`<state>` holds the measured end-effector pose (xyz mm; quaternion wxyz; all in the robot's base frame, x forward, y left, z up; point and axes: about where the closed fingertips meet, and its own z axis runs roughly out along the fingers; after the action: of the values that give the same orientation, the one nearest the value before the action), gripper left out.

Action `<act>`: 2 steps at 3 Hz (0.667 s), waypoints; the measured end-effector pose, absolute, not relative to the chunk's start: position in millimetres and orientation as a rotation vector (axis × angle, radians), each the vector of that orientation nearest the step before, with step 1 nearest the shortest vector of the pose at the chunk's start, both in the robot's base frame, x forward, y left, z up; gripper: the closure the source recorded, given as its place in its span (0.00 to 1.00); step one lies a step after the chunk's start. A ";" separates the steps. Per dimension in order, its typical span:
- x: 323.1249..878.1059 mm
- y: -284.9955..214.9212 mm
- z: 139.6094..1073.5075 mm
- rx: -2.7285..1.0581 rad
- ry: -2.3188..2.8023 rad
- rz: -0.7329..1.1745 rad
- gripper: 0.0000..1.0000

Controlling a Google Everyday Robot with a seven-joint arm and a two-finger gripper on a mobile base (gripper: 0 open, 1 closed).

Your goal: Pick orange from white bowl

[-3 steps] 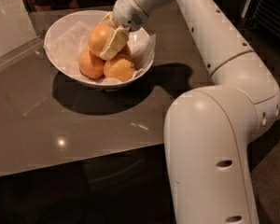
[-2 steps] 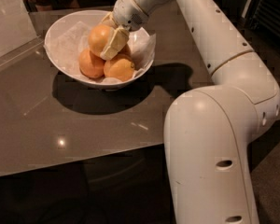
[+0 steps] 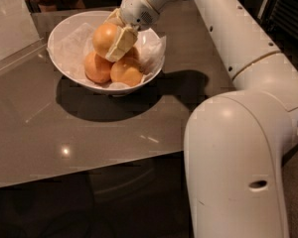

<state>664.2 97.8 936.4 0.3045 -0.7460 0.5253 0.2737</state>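
Note:
The white bowl (image 3: pixel 59 58) stands on the brown table, lined with crumpled white paper (image 3: pixel 72 43). The orange (image 3: pixel 102 36) is the topmost fruit, resting over two other oranges (image 3: pixel 97 67) (image 3: pixel 125 72). My gripper (image 3: pixel 110 37) reaches into the bowl from the right. Its cream fingers (image 3: pixel 121 39) are closed on the right side of the orange, with one finger in front and one behind. A fourth orange is hidden.
The glossy table (image 3: pixel 89 133) has its front edge near the bottom. A pale panel (image 3: pixel 10 19) leans at the far left. My arm's large white link (image 3: pixel 238 157) fills the lower right. A dark rack (image 3: pixel 288 9) stands at the far right.
Almost nothing has changed: the gripper stays on the top orange in the bowl, and the other oranges have not moved.

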 end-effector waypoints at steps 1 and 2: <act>639.7 76.9 974.6 -1.907 1.373 0.633 1.00; 597.3 52.3 1025.5 -1.798 1.341 0.504 1.00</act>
<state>597.3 52.3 1025.5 0.4091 -0.7137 0.5322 0.2002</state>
